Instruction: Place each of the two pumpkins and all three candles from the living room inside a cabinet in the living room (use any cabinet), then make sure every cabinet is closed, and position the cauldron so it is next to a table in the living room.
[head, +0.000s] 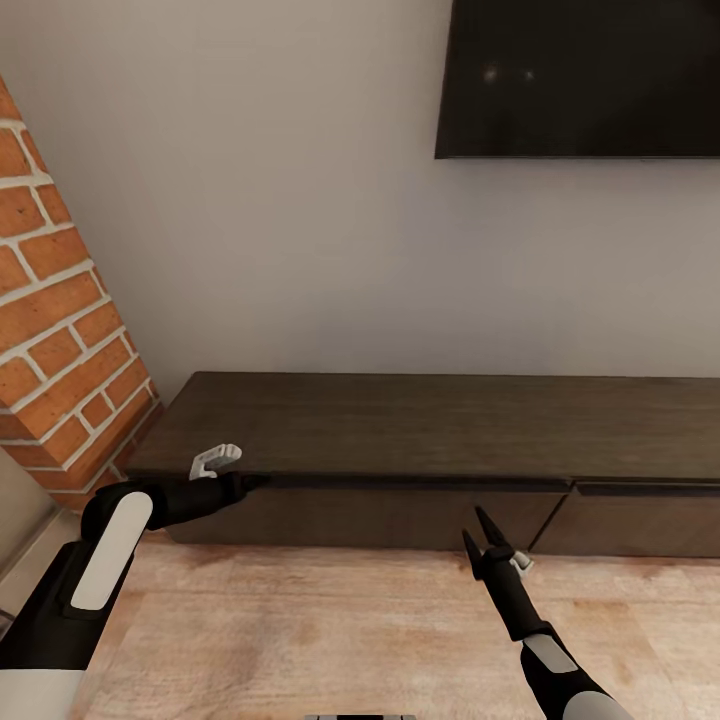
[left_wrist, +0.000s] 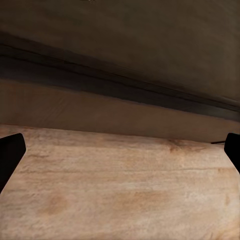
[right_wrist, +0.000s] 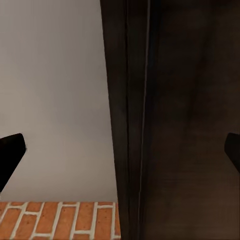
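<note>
The long low dark-brown cabinet (head: 420, 425) stands against the grey wall, its two flat fronts lying flush under the top. My left gripper (head: 248, 484) is at the left end of the cabinet's front upper edge. Its fingertips (left_wrist: 11, 152) stand wide apart, open and holding nothing, over the seam below the cabinet top (left_wrist: 125, 50). My right gripper (head: 480, 535) hangs open and empty just in front of the left front (head: 380, 515), a little above the floor. The right wrist view has the cabinet (right_wrist: 190, 125) close ahead. The pumpkins, candles, cauldron and table are out of view.
A red brick pillar (head: 55, 300) rises just left of the cabinet's end. A dark wall-mounted screen (head: 580, 75) hangs above the cabinet's right part. Light wood floor (head: 330, 630) stretches between me and the cabinet.
</note>
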